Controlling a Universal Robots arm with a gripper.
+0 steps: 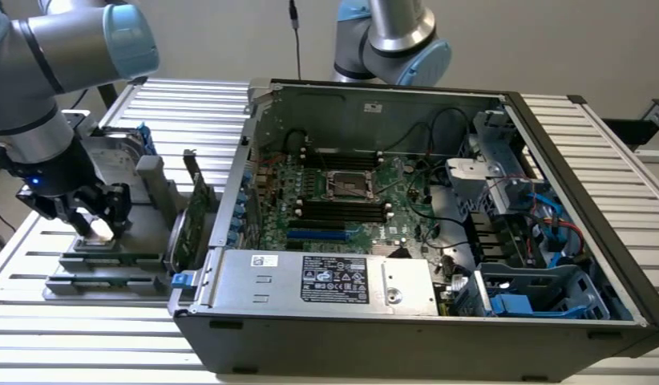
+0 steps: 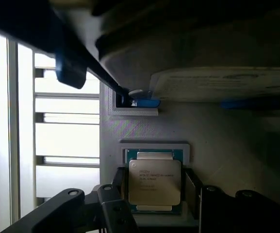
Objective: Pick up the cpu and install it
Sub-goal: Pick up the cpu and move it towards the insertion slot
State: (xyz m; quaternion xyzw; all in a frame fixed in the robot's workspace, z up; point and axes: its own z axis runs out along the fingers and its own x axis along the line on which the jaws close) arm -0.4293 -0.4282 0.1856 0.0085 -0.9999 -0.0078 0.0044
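The cpu, a small square chip with a shiny silver top, lies flat in a framed recess of the grey parts holder. My gripper is lowered over it and closed on it, one dark finger against each side of the chip. In the exterior view the gripper hangs at the exterior view's left over the holder, and the cpu shows as a bright patch between the fingers. The empty socket sits mid-motherboard inside the open computer case.
A silver hard drive with blue brackets stands on the holder just behind the gripper, and a green circuit card stands upright between holder and case. A second arm rises behind the case. The slatted metal table surrounds everything.
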